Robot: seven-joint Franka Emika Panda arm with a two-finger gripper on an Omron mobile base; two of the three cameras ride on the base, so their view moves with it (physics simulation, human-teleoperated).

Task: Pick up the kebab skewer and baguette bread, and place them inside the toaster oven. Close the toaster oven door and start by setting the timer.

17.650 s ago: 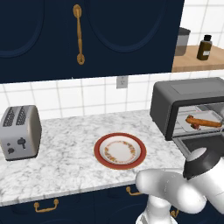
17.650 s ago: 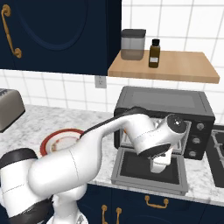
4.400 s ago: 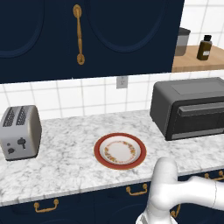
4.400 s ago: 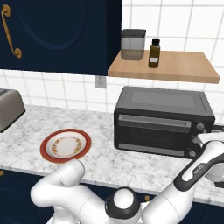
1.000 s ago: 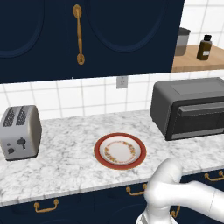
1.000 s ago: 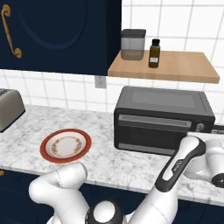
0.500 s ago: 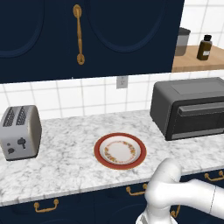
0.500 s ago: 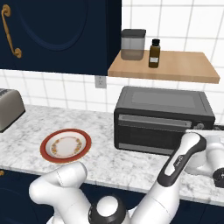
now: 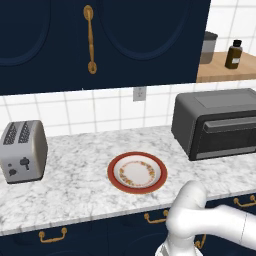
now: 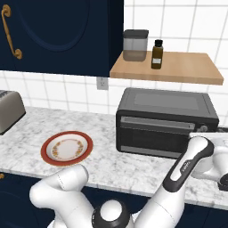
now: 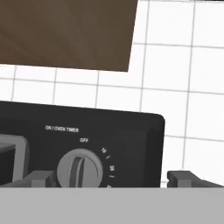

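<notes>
The toaster oven (image 10: 165,103) stands on the counter at the right, and its door (image 10: 153,136) is shut with the bar handle along the top. In the left base view the toaster oven (image 9: 215,122) also stands closed. In the hand view my gripper (image 11: 114,179) is open, right in front of the oven's control panel. The timer knob (image 11: 81,168), marked ON/OVEN TIMER, points at OFF and sits between the fingertips (image 11: 41,178), nearer the left one. The kebab skewer and the baguette bread are out of view.
An empty red-rimmed plate (image 9: 137,171) lies mid-counter, and a silver two-slot toaster (image 9: 22,150) stands at the left. A wooden shelf (image 10: 178,71) with a jar (image 10: 135,44) and a bottle (image 10: 156,54) hangs above the oven. My arm (image 10: 187,167) reaches past the oven's right front.
The oven door, open 17.6 s ago with bread and skewer on the rack, is now shut. In the last second my forearm has edged closer to the oven's right side.
</notes>
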